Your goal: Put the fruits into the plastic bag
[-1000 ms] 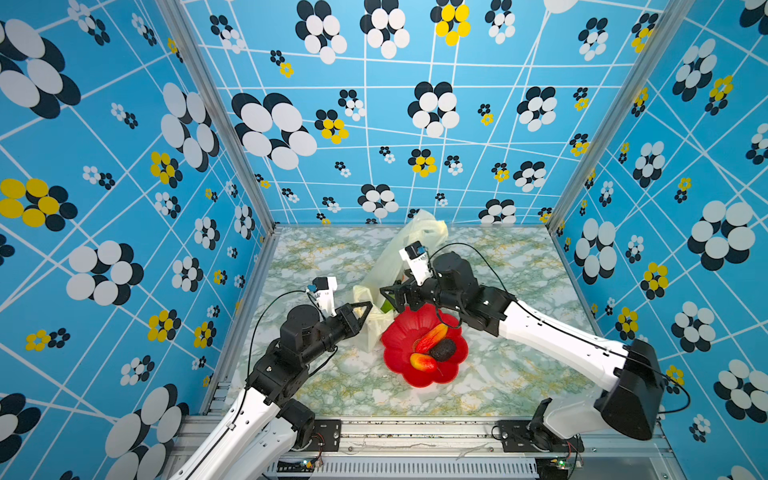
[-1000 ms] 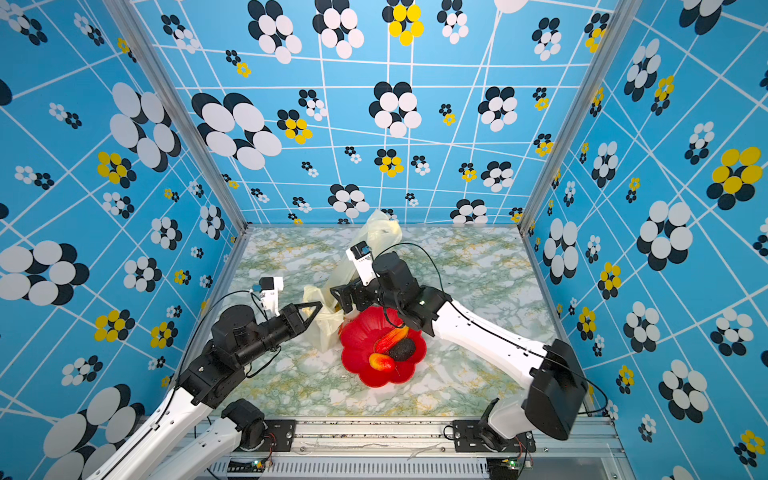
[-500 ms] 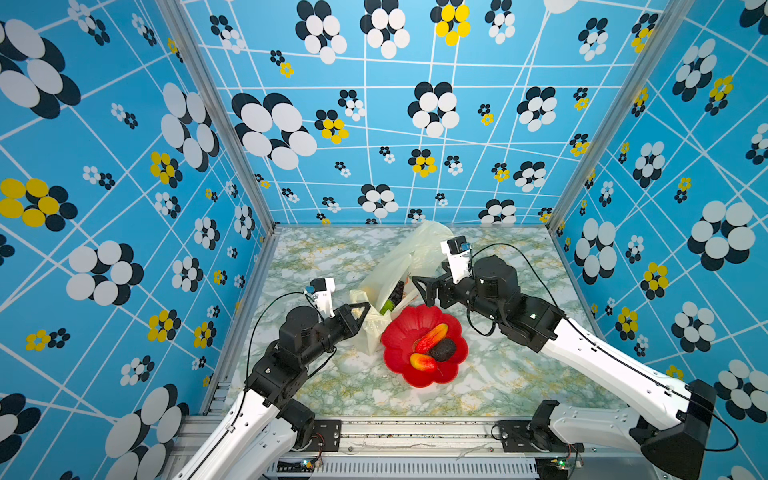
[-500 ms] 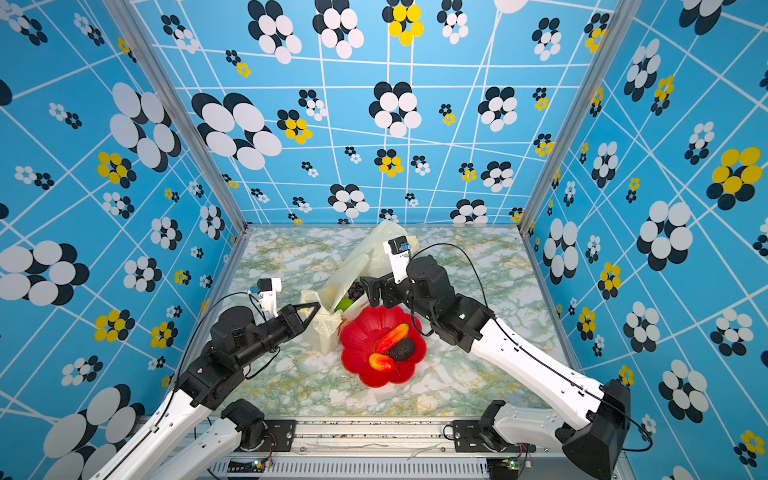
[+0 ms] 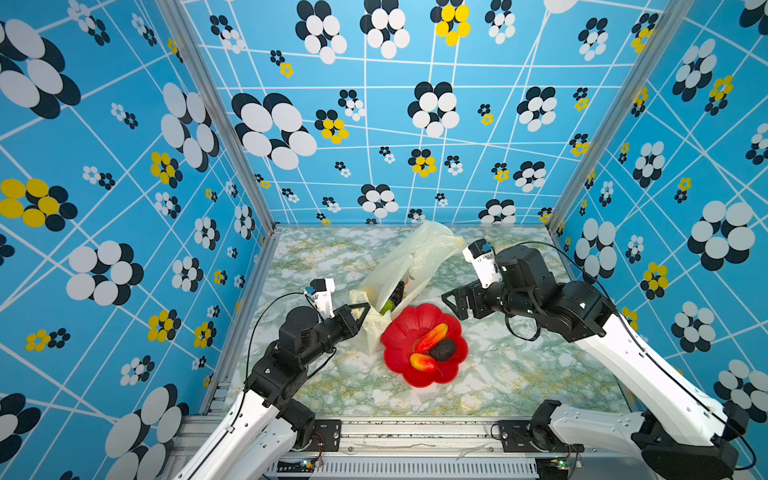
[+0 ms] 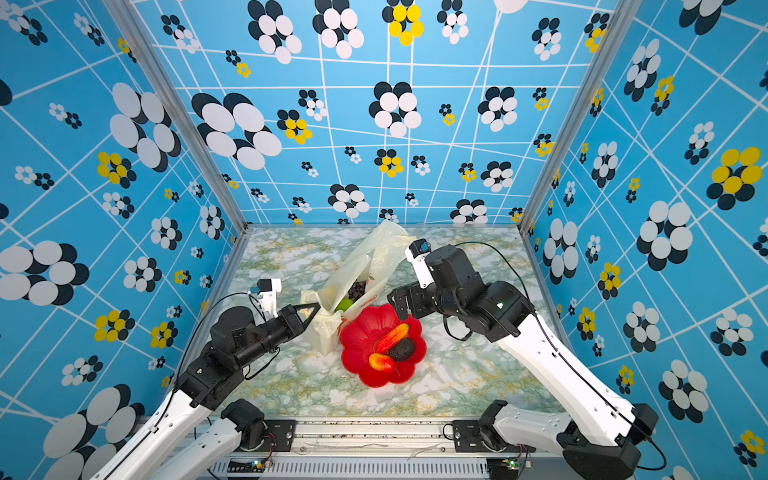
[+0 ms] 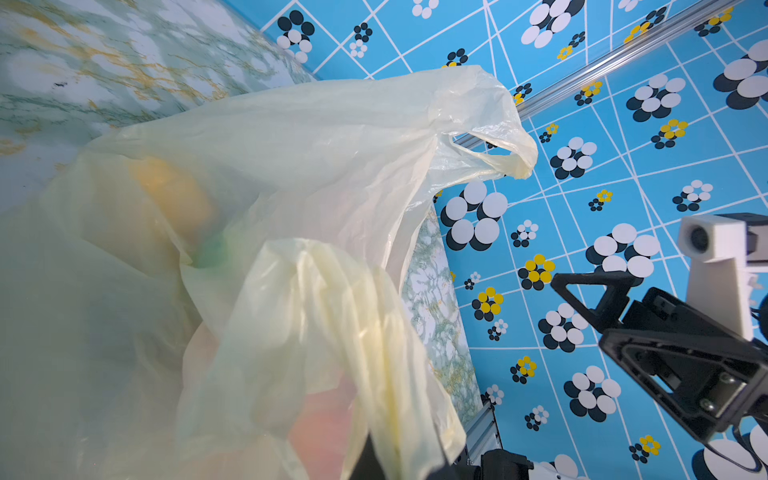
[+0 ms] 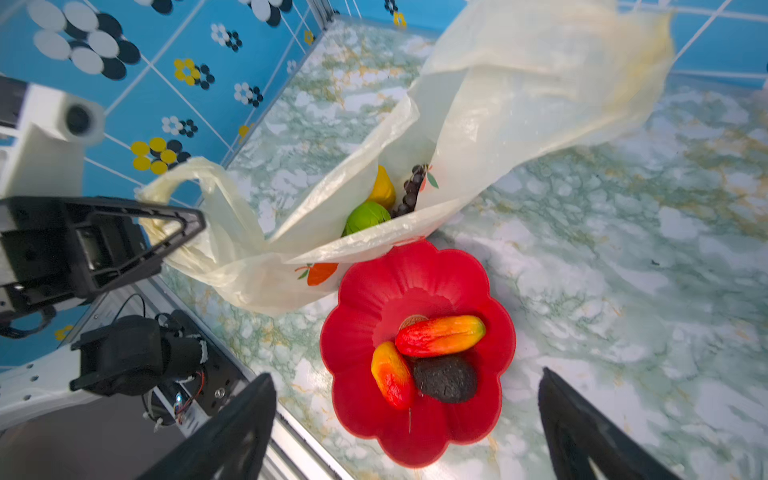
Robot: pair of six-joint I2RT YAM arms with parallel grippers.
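Both top views: the right jaws, wide open and empty, have drawn back from the plastic bag point(image 5: 419, 249) at mid-frame — left jaws still pinch its edge. Two mangoes point(image 5: 432, 337), one avocado point(image 5: 442, 350) left on the red plate point(image 5: 417, 379).

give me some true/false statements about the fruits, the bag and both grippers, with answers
1. The left gripper is shut on a handle of the plastic bag. True.
2. The red flower-shaped plate is empty. False: two mangoes and an avocado lie on it.
3. The right gripper holds a mango. False: its jaws stand open with nothing between them.
4. A green round fruit lies inside the bag. True.
5. The grape bunch sits on the plate. False: it lies inside the bag.
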